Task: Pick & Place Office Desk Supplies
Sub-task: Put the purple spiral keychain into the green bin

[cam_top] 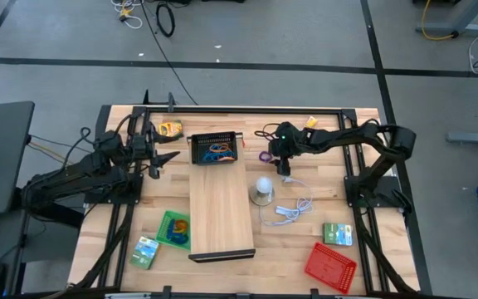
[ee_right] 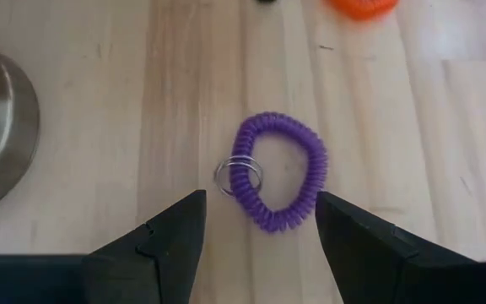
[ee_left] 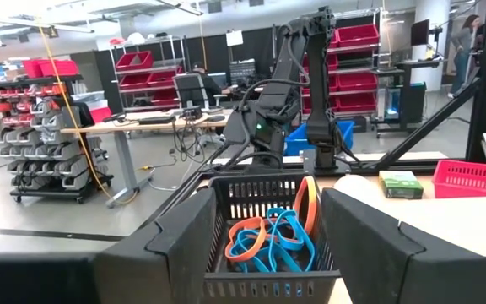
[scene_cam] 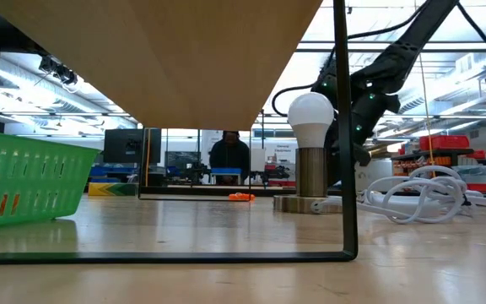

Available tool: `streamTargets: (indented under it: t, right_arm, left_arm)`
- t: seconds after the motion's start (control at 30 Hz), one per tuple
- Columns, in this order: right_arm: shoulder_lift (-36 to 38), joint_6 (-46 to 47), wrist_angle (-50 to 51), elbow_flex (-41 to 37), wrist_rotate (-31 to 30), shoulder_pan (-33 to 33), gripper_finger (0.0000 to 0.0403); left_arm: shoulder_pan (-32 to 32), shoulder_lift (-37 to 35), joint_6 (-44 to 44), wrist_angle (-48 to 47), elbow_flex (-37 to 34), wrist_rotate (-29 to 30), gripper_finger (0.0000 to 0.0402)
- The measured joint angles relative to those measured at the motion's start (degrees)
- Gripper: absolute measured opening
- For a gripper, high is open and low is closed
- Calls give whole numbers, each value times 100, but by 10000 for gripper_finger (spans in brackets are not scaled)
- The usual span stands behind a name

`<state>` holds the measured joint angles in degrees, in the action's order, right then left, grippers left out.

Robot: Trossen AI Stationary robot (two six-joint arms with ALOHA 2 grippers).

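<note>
I find no legible text, label, brand, number or sign anywhere; the printing on the green card box (ee_left: 401, 184) near my left arm is too small to read.

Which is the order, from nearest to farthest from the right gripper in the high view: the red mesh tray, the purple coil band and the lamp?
Right gripper, open, hangs over the table's right half.
1. purple coil band: just beside it, toward the table's middle.
2. lamp: a little nearer the front edge.
3. red mesh tray: far off, at the front right corner.
</note>
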<state>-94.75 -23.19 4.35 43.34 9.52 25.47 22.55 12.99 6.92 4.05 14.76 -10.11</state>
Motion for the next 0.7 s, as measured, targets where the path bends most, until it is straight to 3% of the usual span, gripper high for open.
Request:
streamTargets:
  t: [0.5,0.7]
  right_arm:
    - [-342,-271,-30,40,119,0,231]
    - [-342,-323,208,234,-104,-79,231]
  left_arm:
    - [0,2,-11,-3,1,22,223]
    - [0,2,-77,-33,2,24,223]
